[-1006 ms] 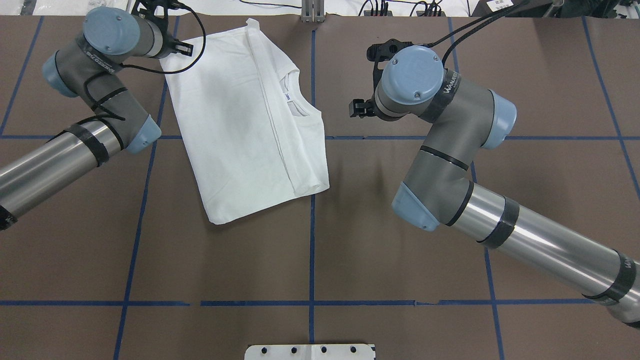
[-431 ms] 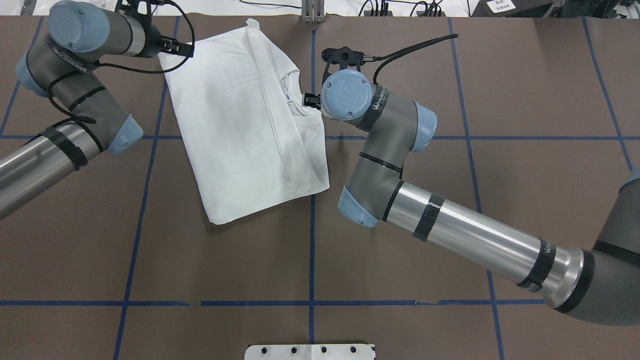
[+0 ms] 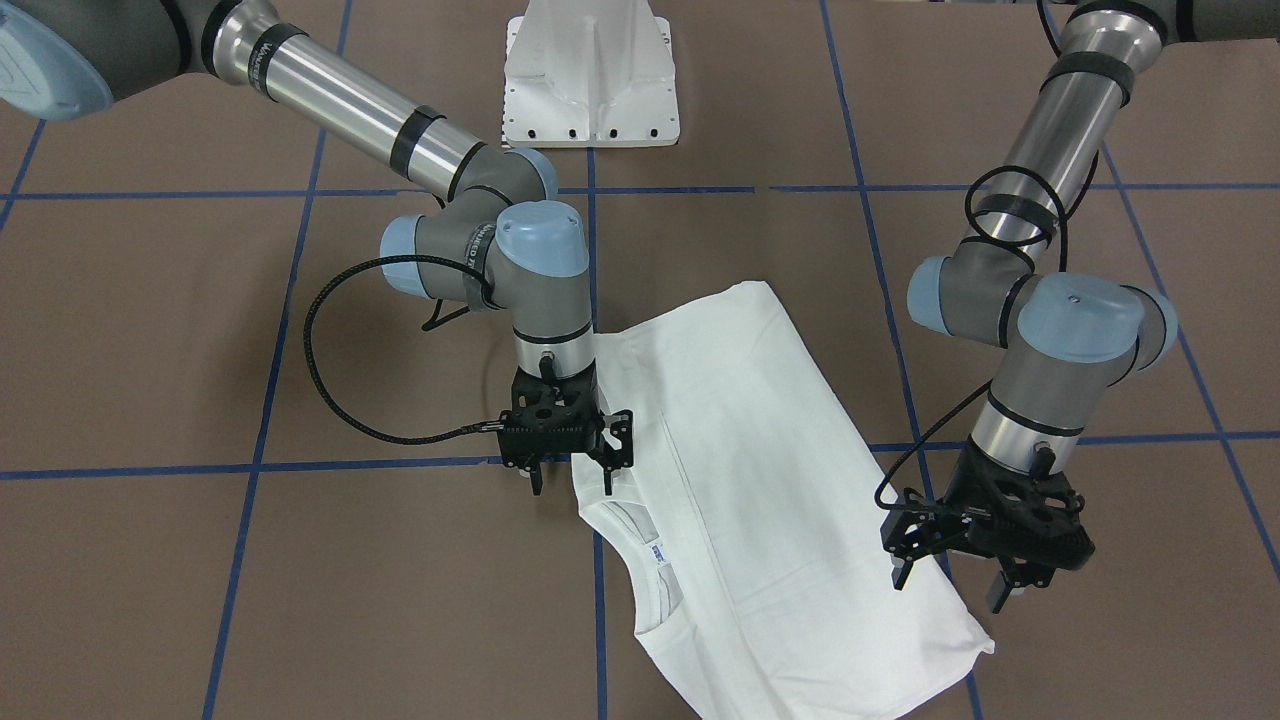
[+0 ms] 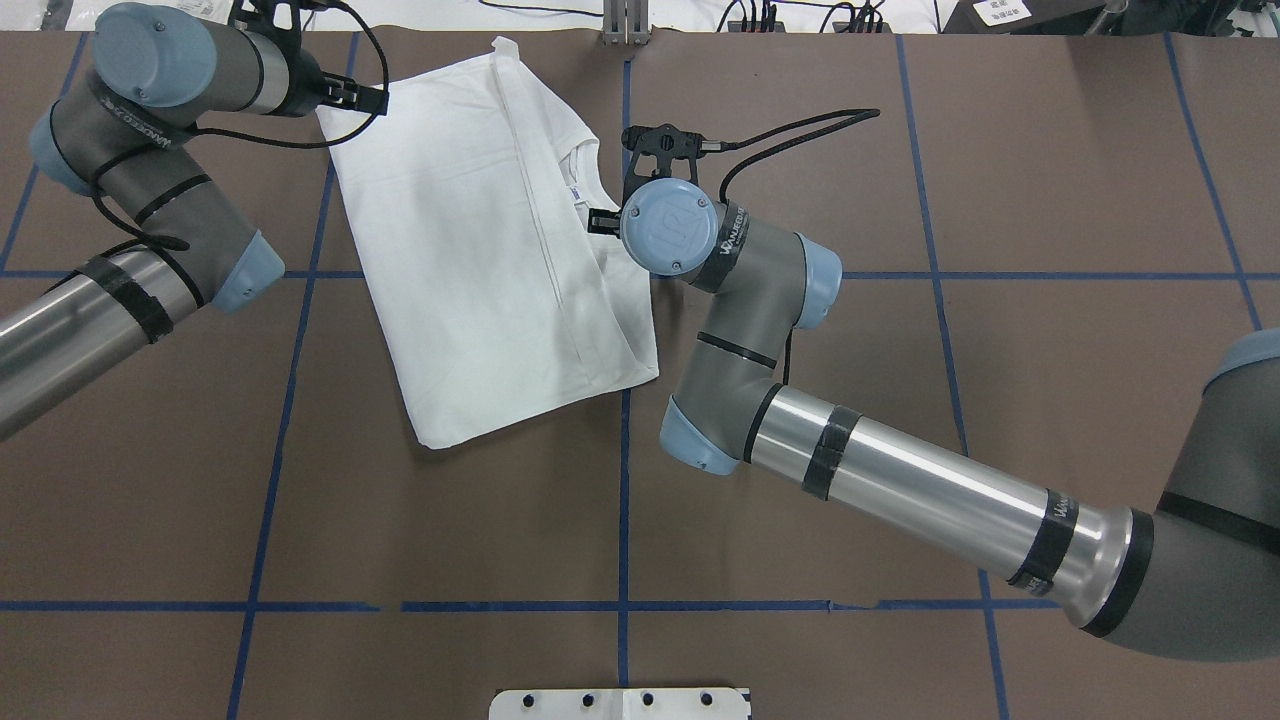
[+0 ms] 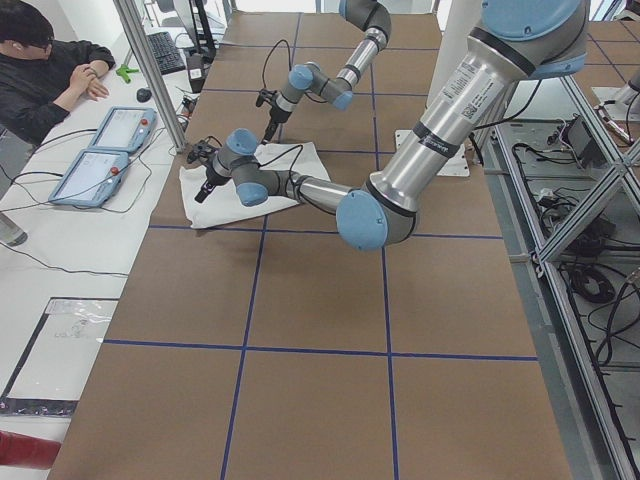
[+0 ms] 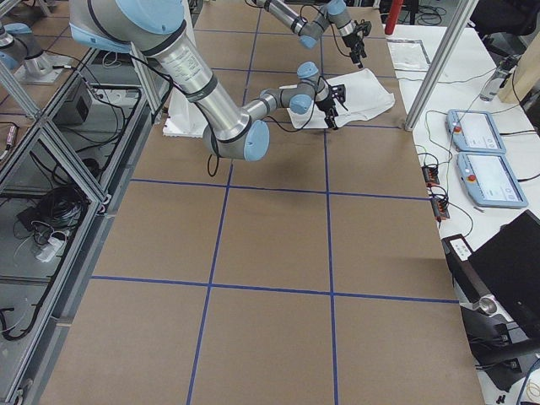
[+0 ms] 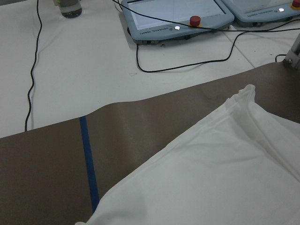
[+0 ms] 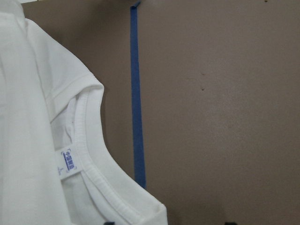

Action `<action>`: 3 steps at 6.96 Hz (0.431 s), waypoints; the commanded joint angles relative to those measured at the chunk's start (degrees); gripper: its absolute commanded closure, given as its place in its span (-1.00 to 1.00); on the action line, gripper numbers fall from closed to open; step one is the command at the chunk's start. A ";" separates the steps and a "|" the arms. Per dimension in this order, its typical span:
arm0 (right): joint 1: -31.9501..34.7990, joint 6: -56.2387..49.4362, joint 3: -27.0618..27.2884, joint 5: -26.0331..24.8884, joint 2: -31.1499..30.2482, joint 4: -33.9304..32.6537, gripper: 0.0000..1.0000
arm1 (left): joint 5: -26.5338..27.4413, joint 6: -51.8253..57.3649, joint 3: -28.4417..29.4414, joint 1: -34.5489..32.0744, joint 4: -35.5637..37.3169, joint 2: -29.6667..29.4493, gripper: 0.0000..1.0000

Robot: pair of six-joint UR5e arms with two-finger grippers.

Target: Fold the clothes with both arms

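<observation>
The clothes are one white T-shirt (image 4: 480,250), folded into a long rectangle and lying flat on the brown table. Its ribbed collar (image 8: 93,164) and small neck label (image 8: 68,161) face the right arm. My right gripper (image 3: 572,488) is open and points down over the shirt's edge (image 3: 600,420) beside the collar, one finger above cloth and one above table. At the far corner of the shirt (image 3: 760,500), my left gripper (image 3: 950,590) also stands open, straddling the side edge. The left wrist view shows that cloth corner (image 7: 243,93) but no fingers.
A white metal pedestal base (image 3: 590,75) sits at the robot's side of the table. Blue tape lines (image 4: 624,500) grid the brown surface. Past the far table edge are teach pendants (image 7: 176,16), cables, and a seated person (image 5: 50,70).
The right arm has swung left across the table and its gripper now hangs by the collar. The left arm shifted slightly left early on. The shirt has not moved.
</observation>
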 commanded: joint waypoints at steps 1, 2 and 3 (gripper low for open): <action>-0.54 0.02 -7.31 -1.26 3.83 4.08 -0.49 | 0.00 -0.53 -0.08 0.21 -0.07 0.01 -1.00; -0.55 0.02 -7.44 -1.35 4.03 4.10 -0.35 | 0.00 -0.53 -0.08 0.21 -0.07 0.01 -1.00; -0.55 0.02 -7.52 -1.35 3.94 4.10 -0.08 | 0.00 -0.62 -0.08 0.30 -0.07 0.01 -1.00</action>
